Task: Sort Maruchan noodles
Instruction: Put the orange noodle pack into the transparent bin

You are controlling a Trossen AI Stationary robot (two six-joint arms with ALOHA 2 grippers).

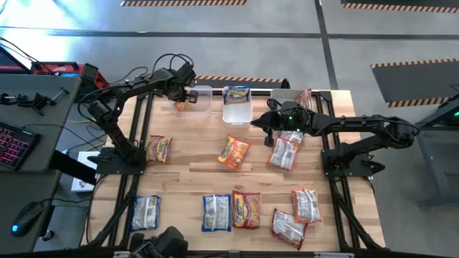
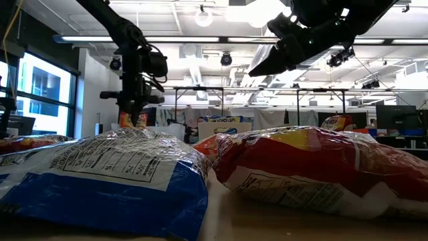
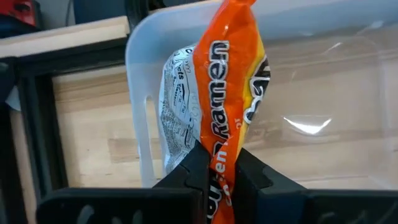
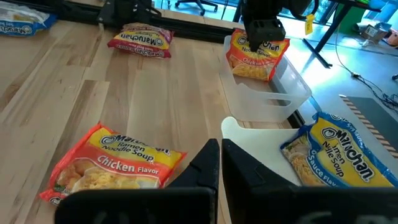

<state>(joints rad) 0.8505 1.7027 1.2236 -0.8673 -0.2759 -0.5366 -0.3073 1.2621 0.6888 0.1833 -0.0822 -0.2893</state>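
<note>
My left gripper (image 1: 183, 97) is shut on an orange-red Maruchan noodle packet (image 3: 227, 93) over the left clear bin (image 3: 140, 74) at the table's far edge; the packet hangs down into the bin. In the right wrist view the same packet (image 4: 256, 55) stands upright in that bin under the left gripper. My right gripper (image 4: 221, 163) is shut and holds nothing, above the table near the middle bin (image 1: 237, 113), which has a blue-and-yellow packet (image 4: 336, 155) in it. A pink packet (image 1: 305, 95) lies in the right bin. My left gripper pinches the orange-red packet's upper end (image 3: 219, 177) between its two fingers, which come from above and point steeply down. The packet hangs below the fingers, upright, its lower part inside the left bin. Whether its lower end rests on the bin's floor does not show.
Loose packets lie flat on the wooden table: orange ones (image 1: 159, 149) (image 1: 233, 151) (image 1: 246, 209), pink ones (image 1: 285, 152) (image 1: 306, 206) (image 1: 289, 226), blue ones (image 1: 145, 213) (image 1: 216, 212). A desk with a keyboard (image 1: 14, 143) stands left of the table.
</note>
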